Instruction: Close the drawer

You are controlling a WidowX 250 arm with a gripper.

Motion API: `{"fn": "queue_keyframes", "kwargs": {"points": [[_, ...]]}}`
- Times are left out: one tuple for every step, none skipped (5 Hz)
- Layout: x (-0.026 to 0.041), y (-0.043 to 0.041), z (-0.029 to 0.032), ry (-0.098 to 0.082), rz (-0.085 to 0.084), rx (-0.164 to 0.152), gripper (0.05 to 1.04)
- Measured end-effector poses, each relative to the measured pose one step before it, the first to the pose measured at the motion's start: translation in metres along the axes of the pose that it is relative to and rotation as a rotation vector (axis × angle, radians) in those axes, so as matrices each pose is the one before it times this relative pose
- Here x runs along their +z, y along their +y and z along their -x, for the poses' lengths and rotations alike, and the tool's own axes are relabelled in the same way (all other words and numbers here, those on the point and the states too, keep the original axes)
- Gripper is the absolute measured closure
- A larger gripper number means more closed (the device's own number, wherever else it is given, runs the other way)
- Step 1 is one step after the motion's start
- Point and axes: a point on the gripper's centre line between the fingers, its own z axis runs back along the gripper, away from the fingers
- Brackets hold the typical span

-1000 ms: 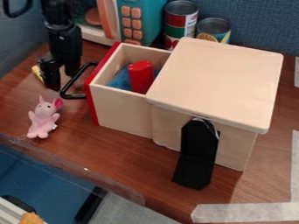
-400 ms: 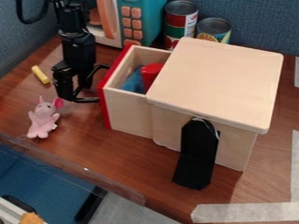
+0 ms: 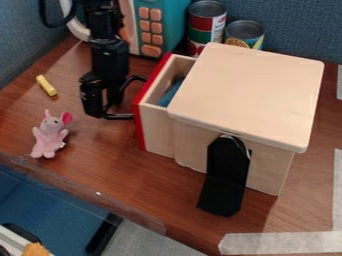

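Blue fabric partitions rise behind a brown wood tabletop; on it stands a pale wooden box, its lid flat on top. Down from the top edge hangs the black robot arm, its gripper low over the table at the drawer's front, the two fingers a little apart; behind it sits a teal and white toy microwave with orange buttons; a black flap hangs from the box's near side and bends onto the table. The drawer juts partway from the box's left side, still open, with something blue inside; two cans stand behind the box; a pink plush mouse lies left of the drawer; the black handle on the red front reaches to the gripper, though contact cannot be told; smallest is a yellow stick, near the gripper's left.
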Motion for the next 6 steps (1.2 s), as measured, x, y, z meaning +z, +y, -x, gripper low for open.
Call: {"fn": "queue_keyframes", "kwargs": {"points": [[-0.00064,0.00262,-0.02384,-0.0101,0.0184,-0.0293,0.083],[-0.00451,-0.00421,-0.02206,-0.0165,0.0420,-0.0298,0.083],[0.00058,-0.00704,-0.01138,0.0037,0.0100,-0.0177,0.083],[-0.00147,-0.00694,-0.00288,0.0017,0.0051,0.0118,0.083],[0.01304,0.00344,0.01870,0.0539,-0.0816,0.1842,0.083],[0.01817,0.01347,0.04854,0.0299,-0.0805,0.2703,0.083]]}}
